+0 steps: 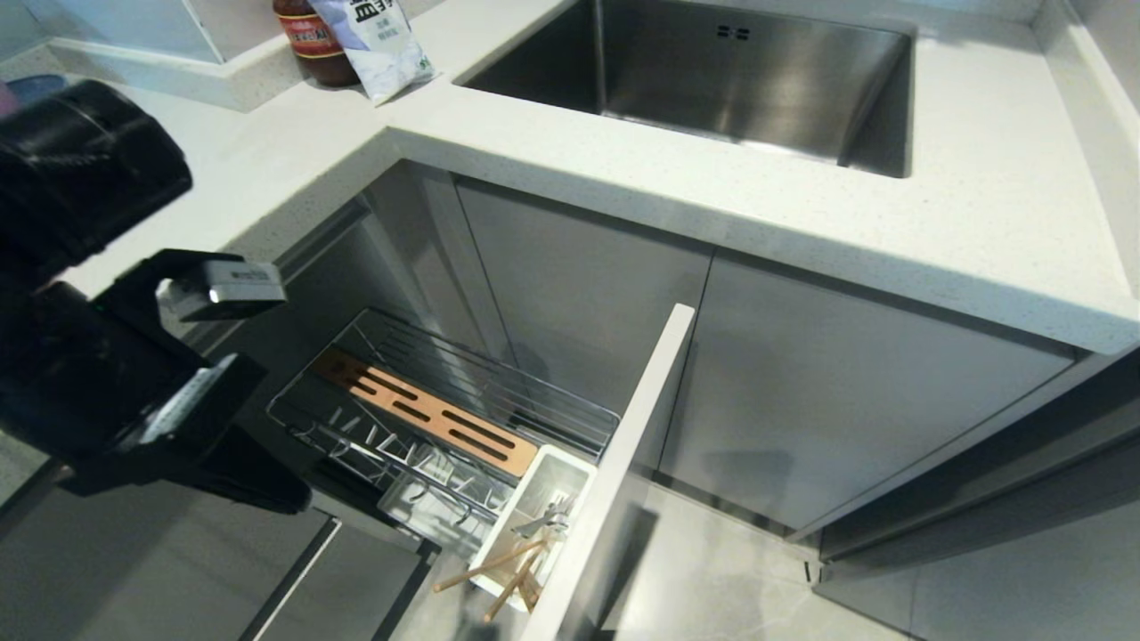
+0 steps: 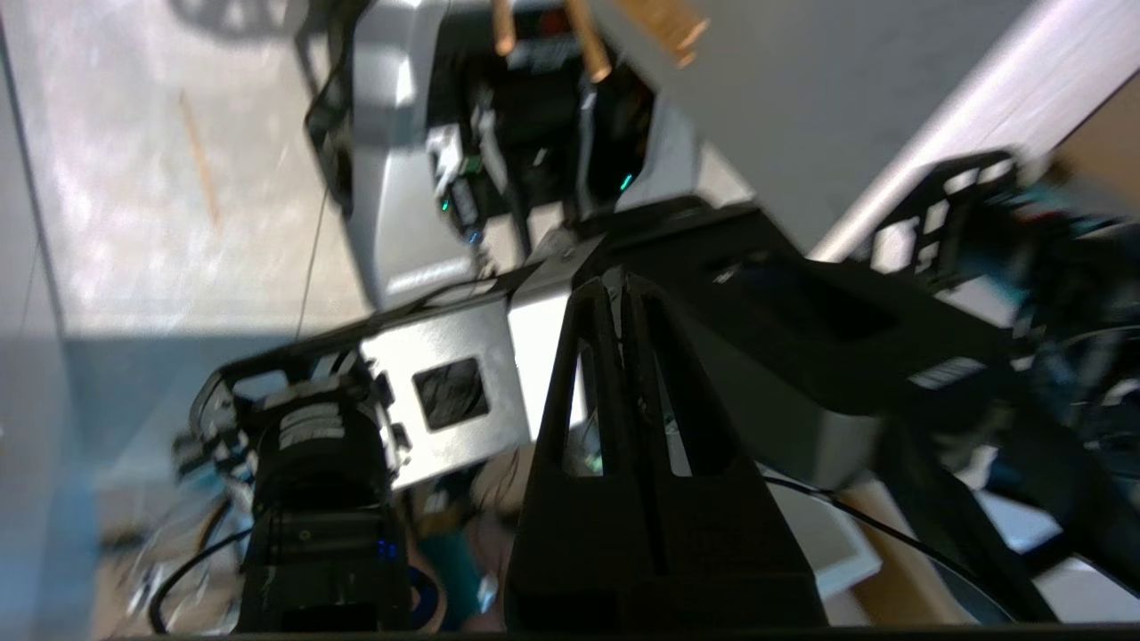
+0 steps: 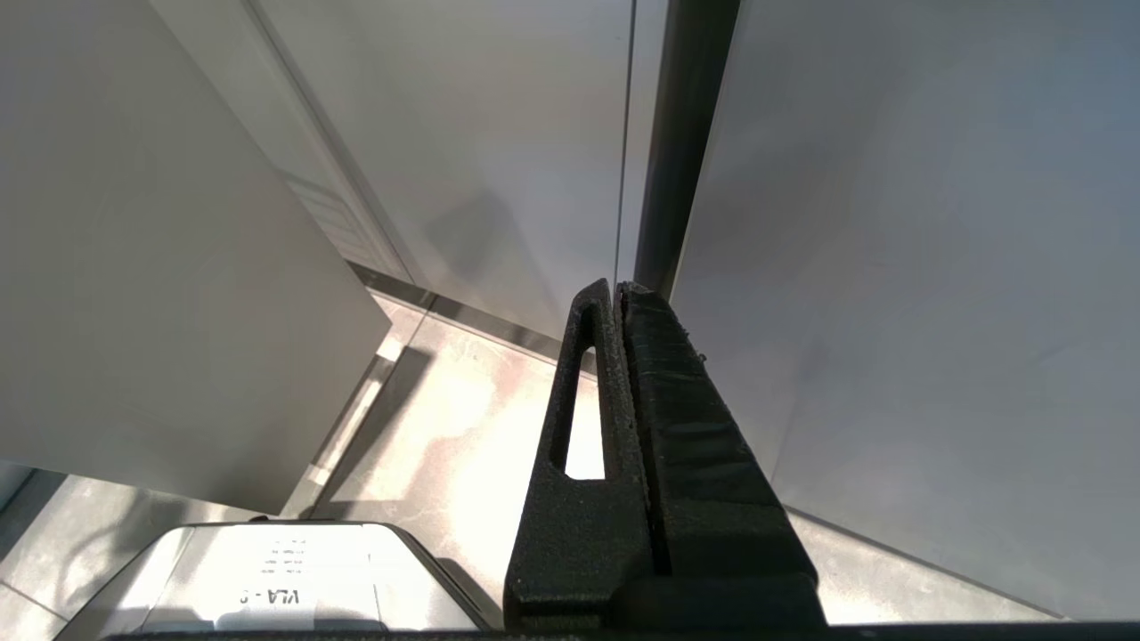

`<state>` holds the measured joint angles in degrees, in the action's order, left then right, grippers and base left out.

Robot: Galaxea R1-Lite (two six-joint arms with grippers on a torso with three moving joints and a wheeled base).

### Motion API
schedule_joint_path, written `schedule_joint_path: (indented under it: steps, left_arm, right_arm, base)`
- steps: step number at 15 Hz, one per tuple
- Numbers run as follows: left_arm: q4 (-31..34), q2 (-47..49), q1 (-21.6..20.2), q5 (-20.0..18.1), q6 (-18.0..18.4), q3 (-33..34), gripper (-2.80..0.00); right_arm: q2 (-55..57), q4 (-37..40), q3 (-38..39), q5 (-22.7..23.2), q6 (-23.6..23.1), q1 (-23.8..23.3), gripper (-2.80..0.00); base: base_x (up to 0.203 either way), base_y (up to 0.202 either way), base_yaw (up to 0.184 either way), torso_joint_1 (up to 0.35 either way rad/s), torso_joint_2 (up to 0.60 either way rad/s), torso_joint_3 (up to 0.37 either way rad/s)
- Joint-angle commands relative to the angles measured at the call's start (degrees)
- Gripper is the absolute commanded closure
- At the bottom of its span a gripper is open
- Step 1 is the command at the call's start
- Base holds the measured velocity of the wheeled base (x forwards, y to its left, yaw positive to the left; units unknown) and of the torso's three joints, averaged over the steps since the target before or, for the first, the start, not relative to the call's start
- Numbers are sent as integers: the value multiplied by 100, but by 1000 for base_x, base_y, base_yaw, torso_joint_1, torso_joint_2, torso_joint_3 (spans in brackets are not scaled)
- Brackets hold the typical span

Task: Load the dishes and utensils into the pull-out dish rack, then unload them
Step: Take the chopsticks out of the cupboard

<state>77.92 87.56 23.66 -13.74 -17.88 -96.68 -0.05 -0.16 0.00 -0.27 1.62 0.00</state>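
Note:
The pull-out dish rack (image 1: 463, 383) stands drawn out below the counter, its wire slots bare, with a brown wooden strip (image 1: 427, 411) and a tall white front panel (image 1: 628, 445). Its white cutlery box (image 1: 521, 547) holds the utensils: wooden chopsticks (image 1: 485, 570) leaning out toward me and silver cutlery (image 1: 550, 516). The dishes are mostly hidden behind my left arm. My left arm (image 1: 98, 356) hangs at the left, beside the rack. The left gripper (image 2: 617, 278) is shut and empty, pointing back at my own base. The right gripper (image 3: 614, 287) is shut and empty before grey cabinet doors.
A steel sink (image 1: 739, 80) is set in the white countertop (image 1: 623, 191) above the rack. A sauce jar (image 1: 312, 40) and a white bag (image 1: 378, 40) stand at the back left. Grey cabinet doors (image 1: 846, 383) lie right of the front panel, with tiled floor (image 1: 712, 579) below.

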Motion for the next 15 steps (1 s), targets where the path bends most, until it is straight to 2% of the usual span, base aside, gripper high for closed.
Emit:
schedule_joint_path:
  steps: [1, 4, 5, 15]
  left_arm:
    - [-79, 502, 184, 64, 9, 377, 0]
    - [-582, 853, 497, 485, 14, 952, 0]
    - [-629, 966, 559, 501, 13, 1022, -280]
    - [-658, 2096, 668, 530, -3, 1123, -280]
  right_arm:
    - [-13, -2, 9, 0, -4, 0, 0]
    - [-13, -2, 9, 0, -4, 0, 0]
    - [-13, -2, 9, 0, 5, 0, 0]
    - [-13, -2, 5, 0, 0, 0, 0]
  base:
    - [0, 0, 0, 0, 0, 0]
    - [0, 0, 0, 0, 0, 0]
    - [0, 0, 0, 0, 0, 0]
    - [0, 0, 0, 0, 0, 0]
